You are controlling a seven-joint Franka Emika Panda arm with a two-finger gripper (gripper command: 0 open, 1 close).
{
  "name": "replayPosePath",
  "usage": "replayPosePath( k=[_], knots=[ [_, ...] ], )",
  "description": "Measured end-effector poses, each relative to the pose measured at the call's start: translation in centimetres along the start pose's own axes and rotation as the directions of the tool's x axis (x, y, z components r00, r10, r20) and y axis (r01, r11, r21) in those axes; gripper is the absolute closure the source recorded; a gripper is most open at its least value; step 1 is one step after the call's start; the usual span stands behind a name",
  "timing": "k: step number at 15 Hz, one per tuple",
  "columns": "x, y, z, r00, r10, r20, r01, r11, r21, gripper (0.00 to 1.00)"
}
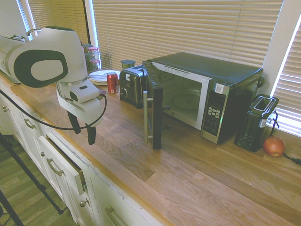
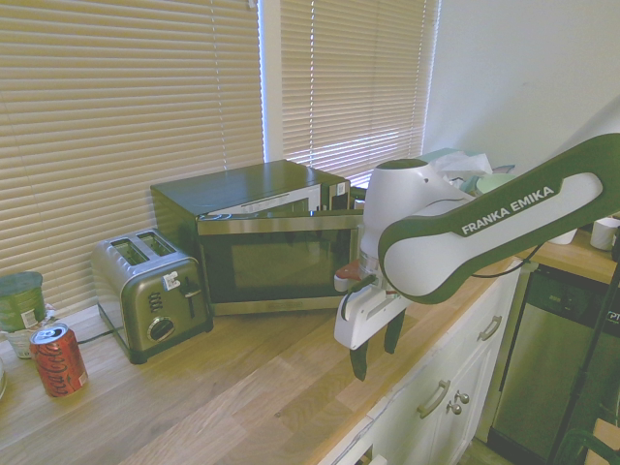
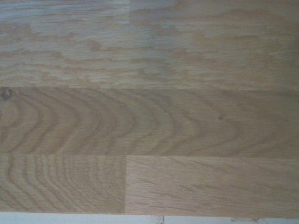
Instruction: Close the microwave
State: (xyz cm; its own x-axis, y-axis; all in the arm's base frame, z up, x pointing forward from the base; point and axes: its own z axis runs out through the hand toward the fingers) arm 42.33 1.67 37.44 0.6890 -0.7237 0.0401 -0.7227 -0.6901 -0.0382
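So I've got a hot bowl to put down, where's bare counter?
Bare wood runs along the counter front edge, from the open microwave door rightward. Crowded: the far corner with toaster, soda can and plates, and the apple end.

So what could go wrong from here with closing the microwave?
The microwave door stands wide open, edge-on to the gripper; a push near the hinge may shove the whole oven instead of swinging it. The fingers could catch on the vertical handle. The toaster sits close behind the door.
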Motion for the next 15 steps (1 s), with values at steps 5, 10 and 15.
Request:
replayPosePath(
  k=[5, 10, 15],
  knots=[
    [0.0, 0.1, 0.1, 1.0, -0.002, 0.001, 0.002, 1.0, -0.007, 0.0],
    [2.3, -0.5, -1.1, 0.999, 0.022, -0.049, -0.021, 1.0, 0.004, 0.0],
    [6.4, -3.7, -1.6, 0.994, 0.034, -0.107, -0.03, 0.999, 0.035, 0.0]
  ],
)
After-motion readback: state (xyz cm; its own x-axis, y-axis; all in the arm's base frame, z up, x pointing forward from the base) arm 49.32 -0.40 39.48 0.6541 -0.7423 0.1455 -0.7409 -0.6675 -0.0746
